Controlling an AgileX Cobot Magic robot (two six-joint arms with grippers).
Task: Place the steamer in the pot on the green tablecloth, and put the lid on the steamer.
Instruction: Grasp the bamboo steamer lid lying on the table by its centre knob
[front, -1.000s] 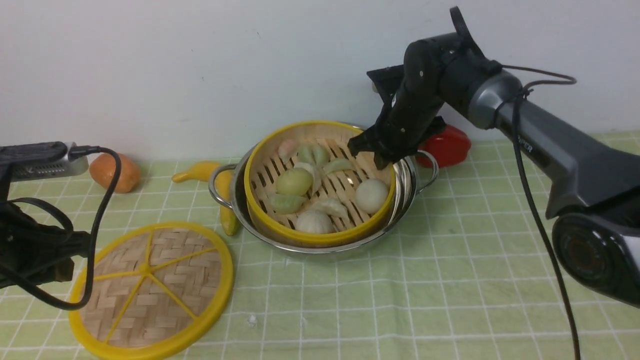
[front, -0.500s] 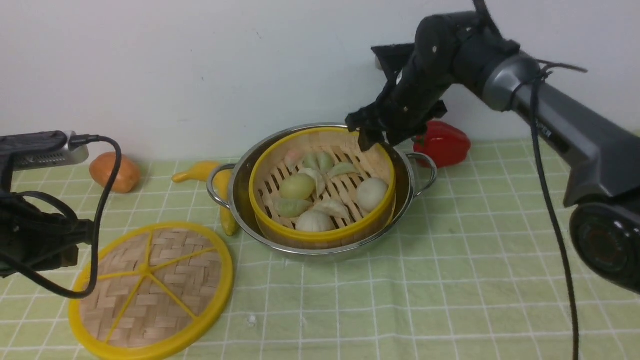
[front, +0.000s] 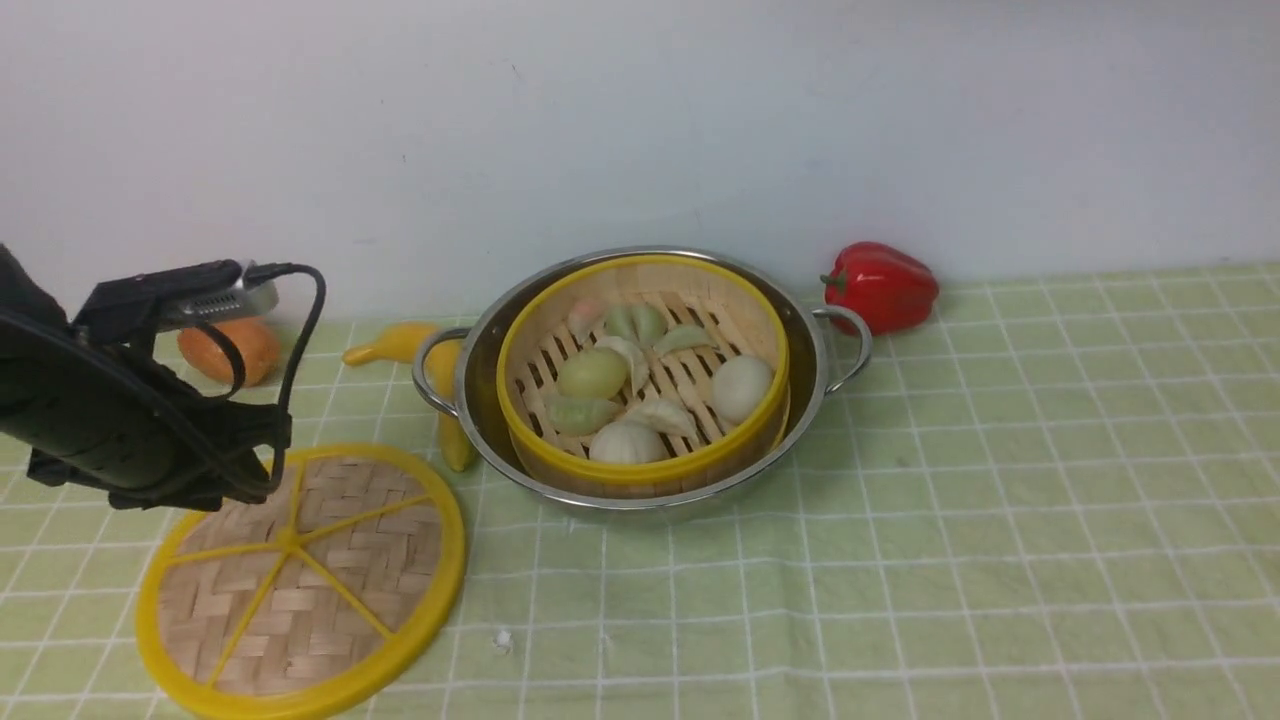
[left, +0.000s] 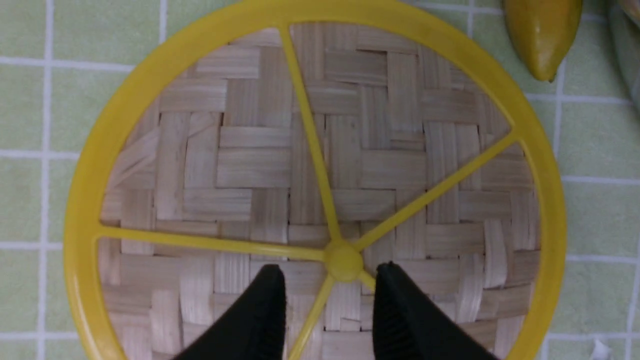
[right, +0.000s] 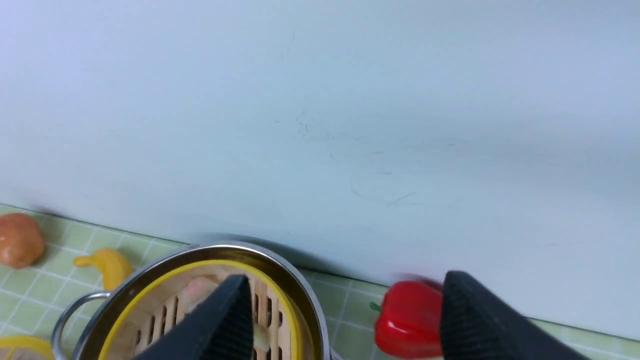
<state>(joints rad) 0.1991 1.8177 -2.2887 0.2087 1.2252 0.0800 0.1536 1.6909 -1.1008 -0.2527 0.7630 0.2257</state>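
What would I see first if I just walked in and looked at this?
Probably the shiny pot in the middle of the green cloth, with a yellow-rimmed steamer full of dumplings inside it. Then the big woven lid lying flat on the cloth left of the pot, the left gripper open above it. A bright red pepper sits by the wall.

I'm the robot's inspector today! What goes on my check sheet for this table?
Surface: green tablecloth, flat, one small white speck.
Job's things: steamer sits in the pot; lid lies on the cloth beside it.
Clutter: dumplings in the steamer; red pepper, banana and orange fruit near the wall.
Grippers: left gripper open above the lid's hub; right gripper open, empty.
Cables: black cable loops over the left arm.
Surroundings: plain white wall.
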